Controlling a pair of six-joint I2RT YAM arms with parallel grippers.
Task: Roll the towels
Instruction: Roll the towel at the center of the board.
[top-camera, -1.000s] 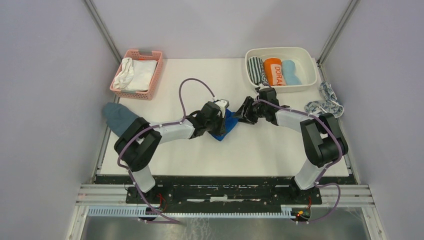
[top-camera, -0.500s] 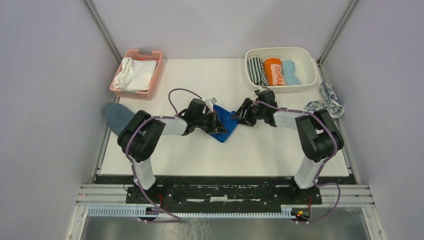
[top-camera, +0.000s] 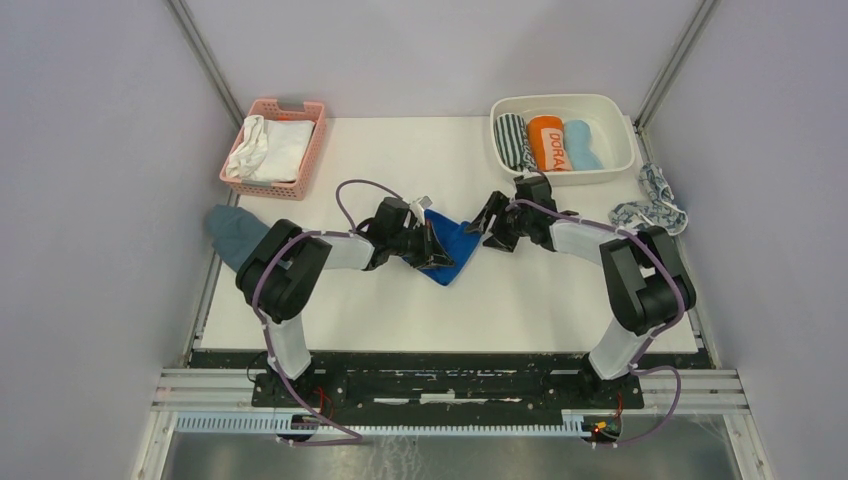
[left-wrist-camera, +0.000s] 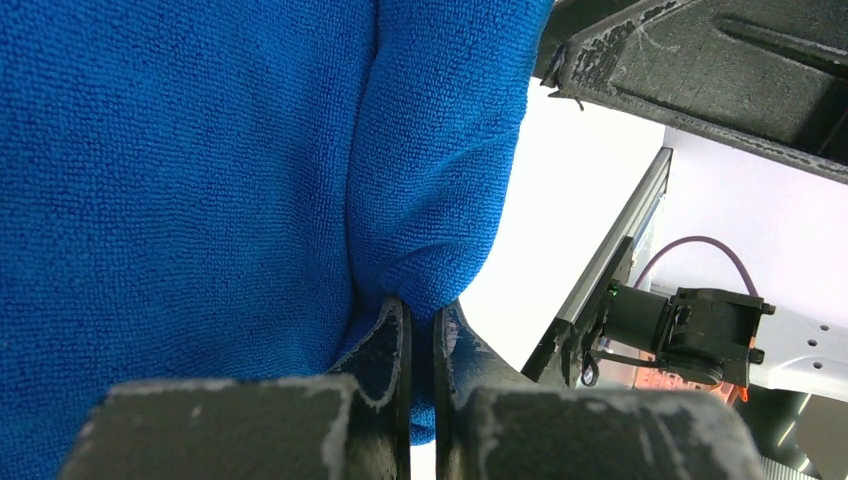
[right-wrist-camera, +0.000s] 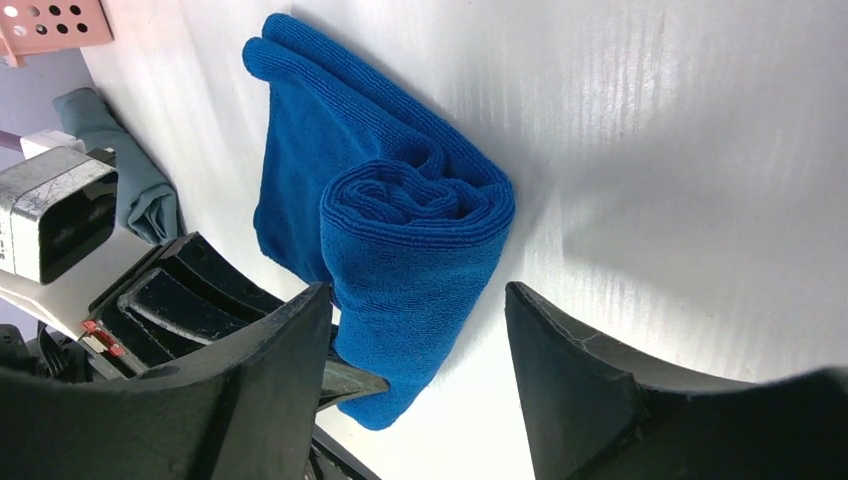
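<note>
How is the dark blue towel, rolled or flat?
Partly rolled: the royal blue towel shows a spiral end, with a flat flap behind.

a lab test cell — white table (top-camera: 450, 300), plain grey walls (top-camera: 90, 150), aluminium rails (top-camera: 190, 383).

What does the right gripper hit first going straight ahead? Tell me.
Likely the rolled royal blue terry towel: its coiled end lies just ahead of the open right gripper, though depth is unclear.

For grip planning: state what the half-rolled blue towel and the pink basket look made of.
Blue towel: soft microfibre or terry cloth, matte; fine looped pile shows close up. Pink basket: probably moulded plastic, smooth; its walls carry a regular grid of holes.
</note>
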